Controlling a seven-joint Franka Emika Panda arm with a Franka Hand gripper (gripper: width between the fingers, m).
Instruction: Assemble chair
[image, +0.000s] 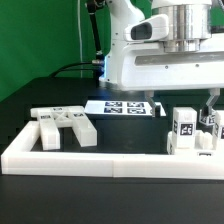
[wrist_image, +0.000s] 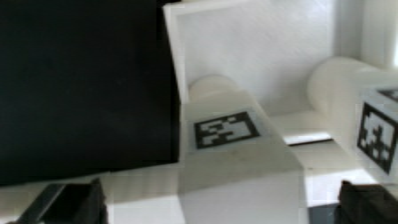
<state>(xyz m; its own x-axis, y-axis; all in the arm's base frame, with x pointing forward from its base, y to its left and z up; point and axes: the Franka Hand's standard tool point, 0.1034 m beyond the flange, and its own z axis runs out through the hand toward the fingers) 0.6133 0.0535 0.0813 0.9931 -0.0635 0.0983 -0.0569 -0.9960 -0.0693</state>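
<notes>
Low white border wall (image: 100, 160) runs across the black surface (image: 40, 95) and turns back at the corner on the exterior view's left. All loose chair pieces sit behind it.

Near that corner: flat pieces (image: 62, 125), white and chunky, lying clustered together.

Near the wall at the exterior view's right: two upright blocks (image: 185, 130), white, with black-and-white square tags facing the camera.

The marker board (image: 125, 107) lies flat behind them, mid-surface.

The end effector (wrist_image: 214, 205) hangs over the upright blocks. Its fingers (wrist_image: 63, 205) are spread wide with a tagged white post (wrist_image: 222, 130) between them, not pinched. A second tagged piece (wrist_image: 377, 125) stands just beside the post.
</notes>
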